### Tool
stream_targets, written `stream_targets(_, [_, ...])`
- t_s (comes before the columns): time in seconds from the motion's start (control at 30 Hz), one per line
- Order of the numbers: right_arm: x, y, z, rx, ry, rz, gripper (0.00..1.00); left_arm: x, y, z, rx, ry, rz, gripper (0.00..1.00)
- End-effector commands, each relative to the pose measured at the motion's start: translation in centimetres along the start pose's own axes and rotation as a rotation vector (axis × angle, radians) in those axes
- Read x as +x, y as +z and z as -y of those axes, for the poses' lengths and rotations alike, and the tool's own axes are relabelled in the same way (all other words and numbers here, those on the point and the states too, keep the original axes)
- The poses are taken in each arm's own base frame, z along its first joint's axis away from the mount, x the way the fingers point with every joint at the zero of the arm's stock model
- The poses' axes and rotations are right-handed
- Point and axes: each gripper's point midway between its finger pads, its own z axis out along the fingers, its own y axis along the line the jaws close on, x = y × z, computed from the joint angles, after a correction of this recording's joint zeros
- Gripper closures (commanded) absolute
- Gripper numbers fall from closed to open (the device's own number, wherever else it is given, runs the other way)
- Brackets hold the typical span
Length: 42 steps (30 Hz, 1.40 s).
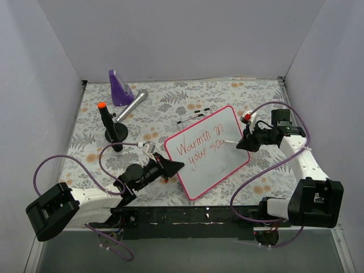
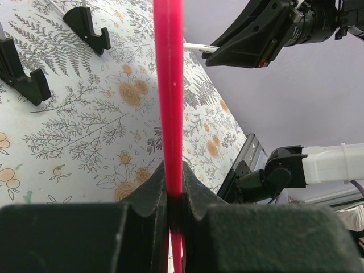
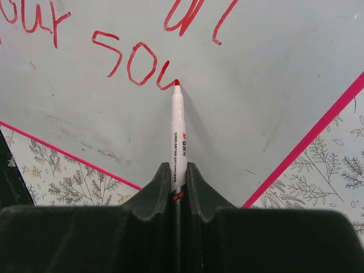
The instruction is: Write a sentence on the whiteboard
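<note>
The red sentence [image 1: 199, 148] sits on the whiteboard [image 1: 219, 170], askew at mid-frame over the desk [image 1: 170, 102], its second line ending "sou". The marker [image 3: 178, 128] points straight out of the right fingers [image 1: 243, 143], clenched on it, tip touching the board just right of the "u". The left fingers [image 1: 176, 166] pinch the board's pink left edge. The missing letter likely belongs right of the tip.

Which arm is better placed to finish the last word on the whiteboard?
Right. The right tool grips the marker, its tip touching the whiteboard at the end of "sou". The left tool only clamps the board's pink frame.
</note>
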Motion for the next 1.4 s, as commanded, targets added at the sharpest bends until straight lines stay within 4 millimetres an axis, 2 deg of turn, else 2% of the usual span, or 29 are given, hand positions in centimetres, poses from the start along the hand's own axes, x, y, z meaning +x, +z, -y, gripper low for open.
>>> stream_targets(0.0, [-2.4, -0.4, 1.9, 0.047, -0.052, 0.039, 0.99, -1.3, 0.0, 2.0, 0.085, 0.035, 0.045, 1.00])
stream_targets(0.27, [-3.2, -0.4, 2.1, 0.041, -0.048, 0.057, 0.99, -1.3, 0.1, 1.9, 0.086, 0.033, 0.041, 1.00])
stream_targets(0.67, [-0.7, -0.3, 0.5, 0.020, -0.034, 0.008, 0.99, -1.4, 0.1, 1.8, 0.082, 0.034, 0.046, 1.00])
stream_targets(0.93, [0.5, -0.6, 0.0, 0.029, -0.023, -0.014, 0.99, -1.5, 0.0, 1.8, 0.083, 0.034, 0.047, 1.00])
stream_targets(1.2, [0.4, -1.3, 0.9, 0.061, -0.014, -0.011, 0.99, -1.5, 0.0, 1.8, 0.084, 0.036, 0.048, 1.00])
stream_targets(1.37, [-0.9, -1.7, 0.6, 0.037, -0.036, 0.024, 0.99, -1.4, 0.0, 1.8, 0.085, 0.036, 0.043, 1.00])
